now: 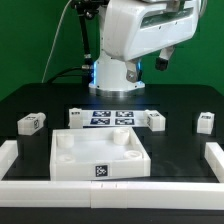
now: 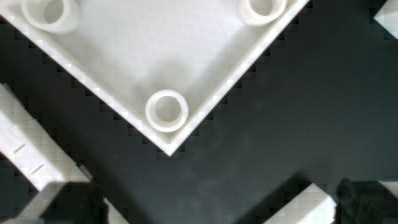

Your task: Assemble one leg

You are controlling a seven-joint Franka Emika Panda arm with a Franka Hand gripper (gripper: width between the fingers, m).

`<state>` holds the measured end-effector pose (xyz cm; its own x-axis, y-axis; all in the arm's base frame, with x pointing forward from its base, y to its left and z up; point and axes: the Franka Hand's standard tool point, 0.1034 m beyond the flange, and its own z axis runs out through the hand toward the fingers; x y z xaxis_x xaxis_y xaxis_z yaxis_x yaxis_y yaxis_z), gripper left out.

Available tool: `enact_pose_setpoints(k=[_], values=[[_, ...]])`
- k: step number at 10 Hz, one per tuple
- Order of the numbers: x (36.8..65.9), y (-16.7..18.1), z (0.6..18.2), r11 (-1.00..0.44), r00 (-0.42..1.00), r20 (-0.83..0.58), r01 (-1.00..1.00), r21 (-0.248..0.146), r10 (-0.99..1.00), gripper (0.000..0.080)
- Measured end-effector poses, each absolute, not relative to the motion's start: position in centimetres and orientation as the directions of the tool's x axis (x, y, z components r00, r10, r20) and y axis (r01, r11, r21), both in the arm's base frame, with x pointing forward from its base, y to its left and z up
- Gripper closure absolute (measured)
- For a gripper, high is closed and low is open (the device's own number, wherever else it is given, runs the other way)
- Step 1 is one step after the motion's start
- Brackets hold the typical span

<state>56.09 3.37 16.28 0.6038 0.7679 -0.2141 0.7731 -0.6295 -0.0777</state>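
Several small white legs with black-and-white tags stand on the black table in the exterior view. One leg (image 1: 32, 123) is at the left, one (image 1: 155, 120) is right of centre, and one (image 1: 204, 122) is at the far right. The large white square tray (image 1: 70, 160) lies in front of them. My gripper hangs high above the table, and part of it (image 1: 163, 62) shows there. In the wrist view my gripper (image 2: 210, 212) is open and empty above a tray corner (image 2: 107, 60) with a round socket (image 2: 166, 108). No leg is between the fingers.
The marker board (image 1: 105, 117) lies behind the tray. White rails border the table at the exterior view's left (image 1: 8, 155), right (image 1: 215, 155) and front (image 1: 110, 196). The arm's base (image 1: 118, 75) stands at the back. White pieces (image 2: 27, 140) show beside the fingers in the wrist view.
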Motion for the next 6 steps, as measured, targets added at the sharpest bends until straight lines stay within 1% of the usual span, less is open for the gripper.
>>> enact_pose_setpoints(k=[6], values=[[56.12, 3.39, 16.29, -0.63, 0.604, -0.213, 0.773, -0.078, 0.768, 0.0149]])
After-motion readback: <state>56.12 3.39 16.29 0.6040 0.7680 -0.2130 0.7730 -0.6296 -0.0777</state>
